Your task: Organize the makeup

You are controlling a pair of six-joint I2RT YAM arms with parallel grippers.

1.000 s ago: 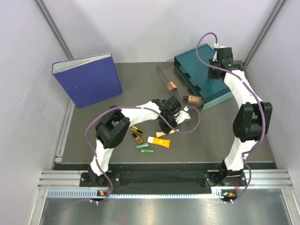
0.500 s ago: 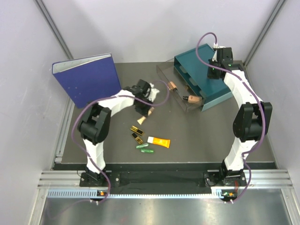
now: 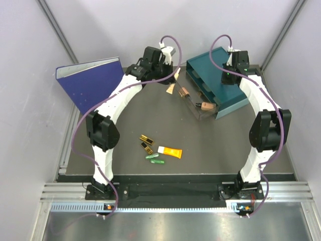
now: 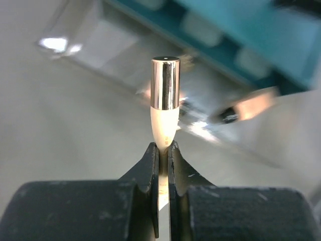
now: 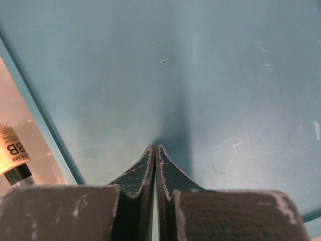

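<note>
My left gripper [image 3: 169, 84] is shut on a beige tube with a shiny metal cap [image 4: 165, 100], holding it by its middle in the air at the left end of the clear pulled-out drawer [image 3: 176, 76]. Two beige dark-capped bottles [image 3: 184, 92] [image 3: 204, 106] lie in that drawer; one shows blurred in the left wrist view [image 4: 251, 105]. Two gold-and-black cases [image 3: 146, 138] [image 3: 147, 147], a yellow-orange tube [image 3: 170, 151] and two green capsules [image 3: 152, 156] [image 3: 158, 161] lie on the table's near middle. My right gripper [image 3: 230, 75] is shut and empty [image 5: 156, 148] over the teal box.
The teal drawer box [image 3: 220, 75] stands at the back right, and its top fills the right wrist view [image 5: 200, 75]. A beige bottle [image 5: 11, 150] shows at that view's left edge. A blue binder [image 3: 93, 85] stands at the back left.
My left arm has swung from the table's middle to the back, carrying the beige tube up to the clear drawer. The right arm has not moved.
</note>
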